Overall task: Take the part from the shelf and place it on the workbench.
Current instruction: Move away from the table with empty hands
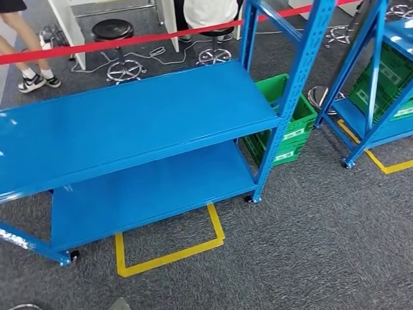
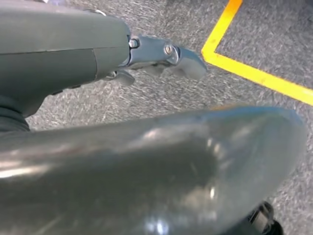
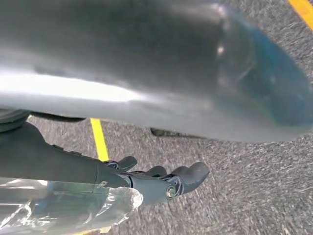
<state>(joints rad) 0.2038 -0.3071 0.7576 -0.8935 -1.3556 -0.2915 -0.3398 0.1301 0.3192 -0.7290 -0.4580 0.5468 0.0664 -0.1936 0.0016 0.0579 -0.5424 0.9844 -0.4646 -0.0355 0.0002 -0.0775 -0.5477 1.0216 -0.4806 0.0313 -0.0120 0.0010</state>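
The left hand [image 2: 110, 61] is seen in its wrist view stretched out above grey carpet [image 2: 147, 98], its dark fingers [image 2: 184, 61] extended and slightly parted, with nothing held in them. The right hand [image 3: 144, 183] is likewise seen with its fingers [image 3: 191, 174] extended. Clear plastic film [image 3: 66, 208] lies over its back and the wrist.

In the head view, a blue shelf rack [image 1: 146, 110] is set across the left and middle. The front edge of its upper shelf runs from the left border to a perforated upright post [image 1: 287, 97]. A lower shelf [image 1: 146, 190] sits just above the floor, and both shelf surfaces are shown bare.

A yellow tape outline [image 1: 170, 256] is marked on the carpet at the rack's front edge. A broad stretch of carpet [image 1: 316, 245] lies in front and to the right.

Stacked green crates [image 1: 292, 129] stand just beside the post, between this rack and a second blue rack [image 1: 375, 97] at the right. Behind the racks a red barrier tape [image 1: 122, 40] is stretched. Beyond it are a black stool [image 1: 113, 29] and a person's legs [image 1: 29, 51].
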